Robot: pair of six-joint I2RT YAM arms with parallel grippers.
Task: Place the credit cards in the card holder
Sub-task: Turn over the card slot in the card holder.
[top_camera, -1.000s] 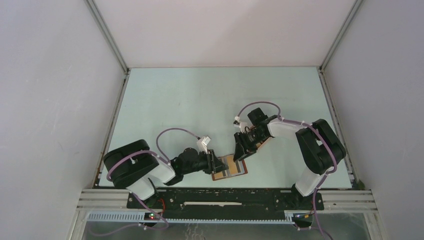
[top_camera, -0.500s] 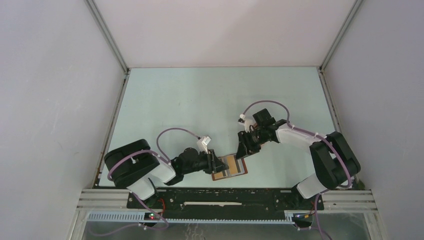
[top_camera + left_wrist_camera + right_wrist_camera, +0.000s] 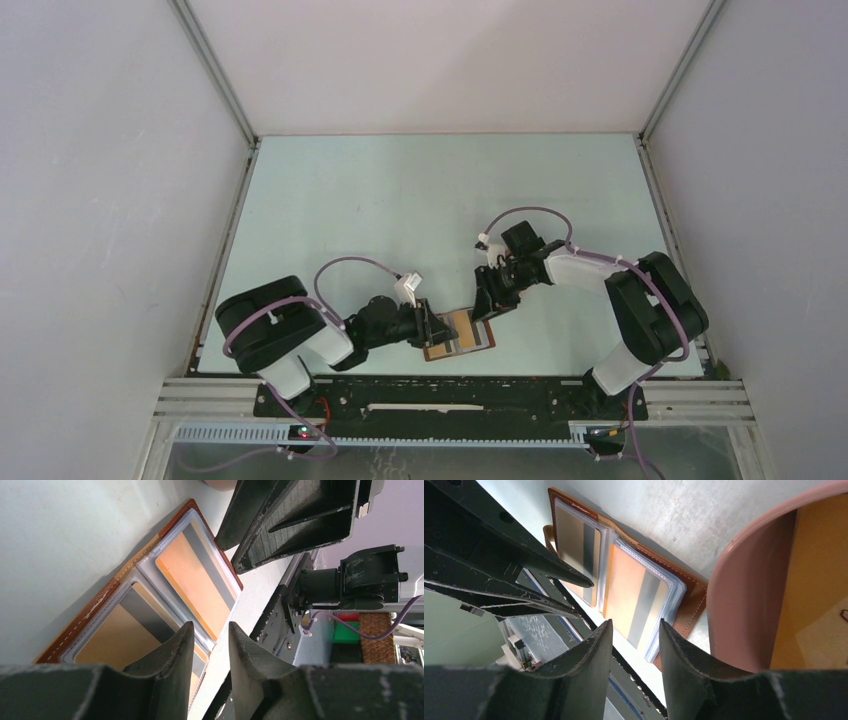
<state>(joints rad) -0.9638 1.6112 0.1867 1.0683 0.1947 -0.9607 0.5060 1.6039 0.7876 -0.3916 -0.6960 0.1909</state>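
Note:
The card holder (image 3: 460, 337) lies open near the table's front edge, brown leather with clear sleeves. In the left wrist view its leather border (image 3: 107, 597) frames an orange credit card (image 3: 195, 587) with a grey stripe and a tan card (image 3: 107, 640), both inside sleeves. The right wrist view shows the same holder (image 3: 691, 607), orange card (image 3: 626, 587) and tan card (image 3: 569, 540). My left gripper (image 3: 437, 328) (image 3: 211, 630) hovers at the holder's left edge, open and empty. My right gripper (image 3: 484, 305) (image 3: 634, 627) hangs over its upper right corner, open and empty.
A pink oval tray (image 3: 744, 610) stands right beside the holder, with a yellow-orange flat surface (image 3: 819, 570) inside it. The table's front rail (image 3: 450, 385) runs just in front of the holder. White walls close in the left, right and back.
The right arm's elbow swung out to the right and partly back, while its gripper stayed over the holder's corner and its jaws narrowed slightly. The left arm and the holder have not moved.

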